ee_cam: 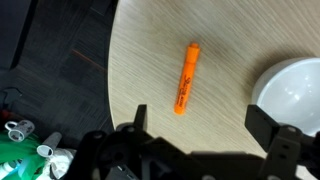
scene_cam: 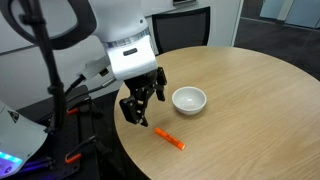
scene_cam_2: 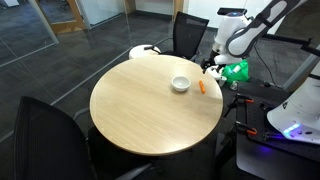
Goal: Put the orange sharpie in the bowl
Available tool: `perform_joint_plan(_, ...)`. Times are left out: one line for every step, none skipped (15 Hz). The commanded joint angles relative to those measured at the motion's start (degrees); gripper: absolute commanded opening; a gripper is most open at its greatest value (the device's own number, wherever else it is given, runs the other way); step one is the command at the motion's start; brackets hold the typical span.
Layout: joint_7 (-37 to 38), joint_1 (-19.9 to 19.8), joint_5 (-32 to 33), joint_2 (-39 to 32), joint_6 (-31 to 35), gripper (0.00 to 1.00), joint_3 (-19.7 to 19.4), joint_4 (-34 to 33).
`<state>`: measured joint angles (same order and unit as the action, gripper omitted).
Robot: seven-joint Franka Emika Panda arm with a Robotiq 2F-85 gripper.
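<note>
The orange sharpie [scene_cam: 169,138] lies flat on the round wooden table [scene_cam: 250,110], near its edge. It also shows in the wrist view [ee_cam: 186,78] and in an exterior view [scene_cam_2: 202,87]. The white bowl [scene_cam: 189,99] stands upright beside it on the table, seen in an exterior view [scene_cam_2: 180,84] and at the right edge of the wrist view [ee_cam: 292,92]. My gripper [scene_cam: 140,104] hangs open and empty above the table edge, over the sharpie and apart from it. In the wrist view its fingers [ee_cam: 200,122] are spread wide with the sharpie on the table between them.
Black office chairs stand around the table [scene_cam_2: 190,30] [scene_cam_2: 40,130]. A green object [scene_cam_2: 236,71] and white cups [ee_cam: 20,131] sit off the table near the robot base. A black stand with cables [scene_cam: 55,70] is beside the arm.
</note>
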<state>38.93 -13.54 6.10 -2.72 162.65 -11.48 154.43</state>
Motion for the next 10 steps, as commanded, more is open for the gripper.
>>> perform_joint_plan(4.31, 1.51, -0.37, -1.82, 3.51, 1.0, -1.65, 2.0)
perform_joint_plan(4.13, 1.65, -1.43, -2.37, 3.65, 1.0, -1.79, 2.2)
perform_joint_plan(3.68, 1.72, -2.76, -3.27, 4.1, 1.0, -1.91, 2.26)
perform_joint_plan(3.3, 1.8, -4.04, -3.79, 4.11, 1.0, -2.0, 2.19)
perform_joint_plan(2.83, 1.82, -5.67, -4.65, 4.65, 1.0, -2.04, 2.03)
perform_joint_plan(1.77, 1.74, -8.02, -5.3, 5.24, 1.0, -1.72, 1.95)
perform_joint_plan(0.93, 1.64, -10.17, -6.37, 6.33, 1.0, -1.4, 1.61)
perform_joint_plan(0.07, 1.58, -12.3, -7.19, 7.01, 1.0, -1.05, 1.3)
perform_joint_plan(-0.08, 1.91, -13.88, -8.41, 7.78, 1.0, -1.07, 0.82)
perform_joint_plan(-0.18, 2.46, -14.96, -9.39, 8.2, 1.0, -1.18, 0.35)
